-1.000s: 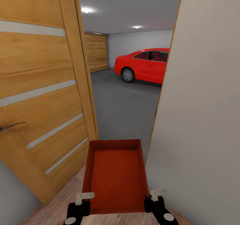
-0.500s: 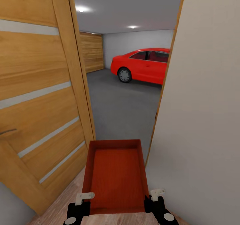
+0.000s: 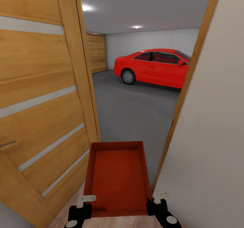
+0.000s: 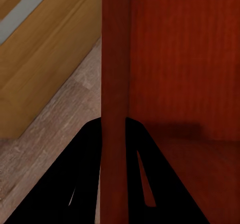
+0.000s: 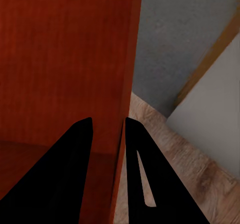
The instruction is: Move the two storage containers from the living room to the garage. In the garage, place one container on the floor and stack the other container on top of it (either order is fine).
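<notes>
- An orange-red storage container (image 3: 117,179) is held low at the near centre of the head view, open top upward, its ribbed base visible inside and its far rim pointing toward the garage.
- The container is carried in the doorway, above the light wood-plank flooring (image 3: 69,209), just short of the dark grey concrete floor (image 3: 135,113) of the garage.
- The left gripper (image 3: 82,204) is seen at the container's near left corner; in the left wrist view (image 4: 114,149) its two dark fingers are clamped on either side of the container's thin left wall (image 4: 116,74).
- The right gripper (image 3: 157,201) is seen at the near right corner; in the right wrist view (image 5: 107,149) its fingers are on either side of the container's right wall (image 5: 125,59).
- An open wooden door (image 3: 40,96) with pale horizontal strips stands to the left of the container, and a dark lever handle (image 3: 7,143) shows at its left edge.
- A plain white wall (image 3: 217,130) edged by a wooden door frame (image 3: 189,82) rises to the right, close beside the container.
- Farther off, a glossy red car (image 3: 152,67) is parked on the concrete at the far right of the garage.
- A wood-panelled garage door (image 3: 96,52) is seen at the far left, beside a white back wall (image 3: 142,40).
- Two ceiling lights (image 3: 86,8) are lit on the grey ceiling.
</notes>
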Available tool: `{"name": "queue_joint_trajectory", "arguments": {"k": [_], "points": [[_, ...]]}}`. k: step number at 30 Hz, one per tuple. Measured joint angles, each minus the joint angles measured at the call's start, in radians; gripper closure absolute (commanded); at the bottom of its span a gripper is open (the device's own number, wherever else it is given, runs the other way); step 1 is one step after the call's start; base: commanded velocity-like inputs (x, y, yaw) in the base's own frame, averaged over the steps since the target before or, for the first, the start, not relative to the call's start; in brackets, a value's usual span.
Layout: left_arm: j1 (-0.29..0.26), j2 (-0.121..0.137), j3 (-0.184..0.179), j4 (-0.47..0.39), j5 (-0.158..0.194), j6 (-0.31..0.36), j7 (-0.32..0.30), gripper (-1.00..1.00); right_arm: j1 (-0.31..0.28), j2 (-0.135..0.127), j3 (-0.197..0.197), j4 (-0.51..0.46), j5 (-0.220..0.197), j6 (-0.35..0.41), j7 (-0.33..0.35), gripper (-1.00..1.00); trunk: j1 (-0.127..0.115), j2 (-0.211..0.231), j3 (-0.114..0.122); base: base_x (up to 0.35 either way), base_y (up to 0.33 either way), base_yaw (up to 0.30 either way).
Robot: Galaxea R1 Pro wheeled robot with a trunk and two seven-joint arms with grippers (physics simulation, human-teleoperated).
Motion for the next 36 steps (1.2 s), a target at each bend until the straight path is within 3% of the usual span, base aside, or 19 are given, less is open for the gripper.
{"name": "queue_joint_trajectory", "arguments": {"k": [17,27,36], "points": [[0.0,0.0,0.0,0.0,0.0,0.0,0.0,1.0,0.0,0.0,0.0,0.0,0.0,0.0,0.0,1.0,0.0,0.0,0.0,0.223,0.195,0.0],[0.0,0.0,-0.001,0.001,-0.002,0.0,0.0,1.0,0.0,0.0,0.0,0.0,0.0,0.001,0.0,1.0,0.0,0.0,0.0,0.013,0.012,-0.012],[0.0,0.001,-0.002,0.002,-0.001,0.0,0.0,1.0,0.0,0.0,0.0,0.0,0.0,0.002,0.0,1.0,0.0,0.0,0.0,0.0,0.0,-0.238]]}}
